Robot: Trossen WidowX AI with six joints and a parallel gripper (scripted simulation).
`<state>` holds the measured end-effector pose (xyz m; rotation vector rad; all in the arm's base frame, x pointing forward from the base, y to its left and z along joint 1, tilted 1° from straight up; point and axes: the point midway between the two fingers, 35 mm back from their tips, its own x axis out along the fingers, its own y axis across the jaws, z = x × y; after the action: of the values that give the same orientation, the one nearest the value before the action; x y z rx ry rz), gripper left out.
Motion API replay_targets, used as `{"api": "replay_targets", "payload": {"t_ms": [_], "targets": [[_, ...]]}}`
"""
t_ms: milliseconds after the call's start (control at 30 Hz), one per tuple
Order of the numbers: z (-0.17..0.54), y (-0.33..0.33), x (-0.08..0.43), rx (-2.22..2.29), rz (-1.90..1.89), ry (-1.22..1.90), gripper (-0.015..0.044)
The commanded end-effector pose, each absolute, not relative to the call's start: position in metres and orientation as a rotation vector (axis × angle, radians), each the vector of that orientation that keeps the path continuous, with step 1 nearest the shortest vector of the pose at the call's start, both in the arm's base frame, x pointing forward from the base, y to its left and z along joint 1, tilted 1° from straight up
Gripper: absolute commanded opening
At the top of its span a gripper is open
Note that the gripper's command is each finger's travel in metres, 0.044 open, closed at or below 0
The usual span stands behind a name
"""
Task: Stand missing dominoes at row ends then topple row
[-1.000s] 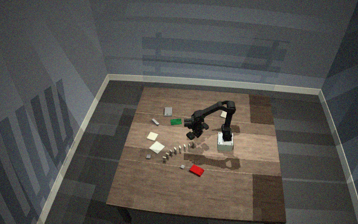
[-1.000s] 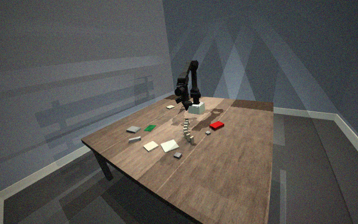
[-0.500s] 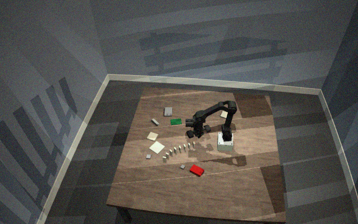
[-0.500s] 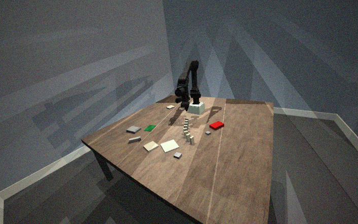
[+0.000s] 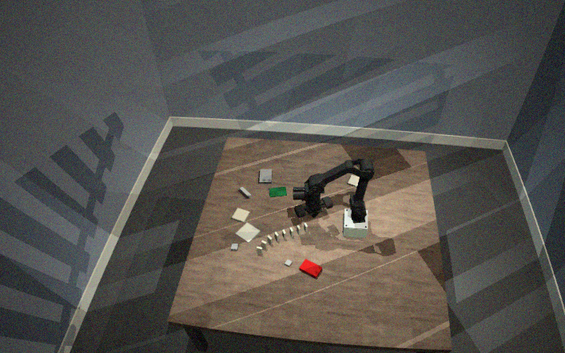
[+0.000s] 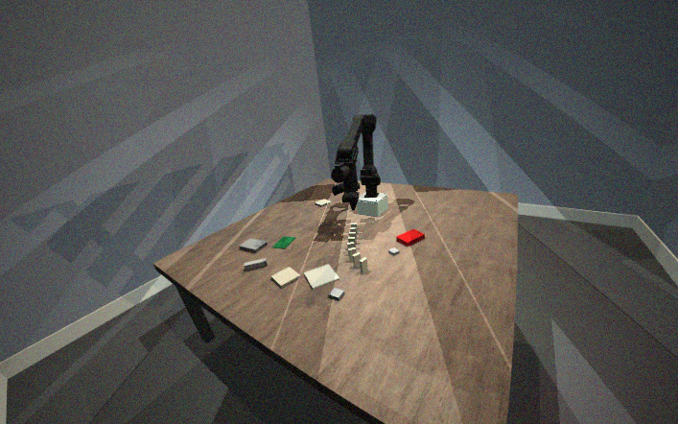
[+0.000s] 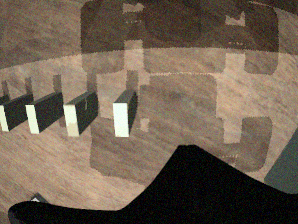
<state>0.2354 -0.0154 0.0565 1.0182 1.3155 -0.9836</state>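
Several cream dominoes stand upright in a gently curved row. The end domino nearest the arm's base stands upright, and so does the one at the far end. The wrist view shows only the part of the row nearest the base. My gripper is shut with nothing between its fingers. It is above the table beside the base end of the row, apart from the dominoes. No domino is seen lying down.
The pale base block is near the row's base end. A red box and a small grey block lie on one side; cream tiles and a green plate lie on the other.
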Motion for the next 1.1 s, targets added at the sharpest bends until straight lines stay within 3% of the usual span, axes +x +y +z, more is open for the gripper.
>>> {"api": "replay_targets", "payload": {"t_ms": [0,700,933,1067], "targets": [[0.057,-0.016,0.236,1.024,-0.983,1.308,0.0000],[0.057,-0.016,0.236,1.024,-0.983,1.308,0.0000],[-0.021,-0.016,0.240,1.024,-0.983,1.308,0.0000],[-0.023,-0.016,0.240,1.024,-0.984,1.308,0.0000]]}}
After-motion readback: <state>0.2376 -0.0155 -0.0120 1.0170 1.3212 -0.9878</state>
